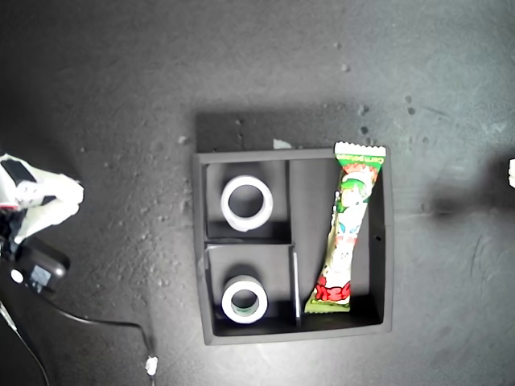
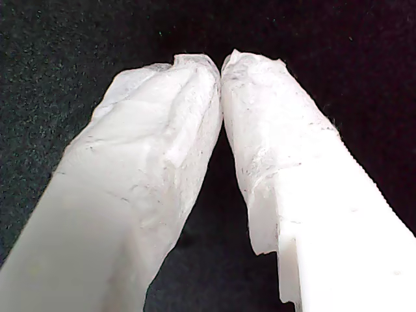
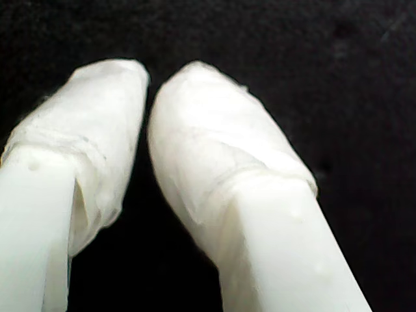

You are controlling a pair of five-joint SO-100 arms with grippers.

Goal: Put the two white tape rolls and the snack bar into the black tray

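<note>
In the exterior view the square matte black tray (image 1: 198,241) holds one white ring-shaped tape roll (image 1: 247,203) in each small compartment, the second (image 1: 244,299) nearer the bottom edge, and the glossy green-red snack bar (image 1: 348,229) in its long one, while the wrist views show my first gripper (image 2: 221,65) and my second gripper (image 3: 148,84) clenched on nothing above dark surface

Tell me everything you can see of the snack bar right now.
The snack bar is a long narrow bar in a glossy wrapper printed green, red and white, with crimped ends. It lies in the long compartment of the black tray, on the exterior view's right, slightly slanted. Its upper end rests over the tray's rim; its lower end sits near the divider. No gripper touches it.
</note>
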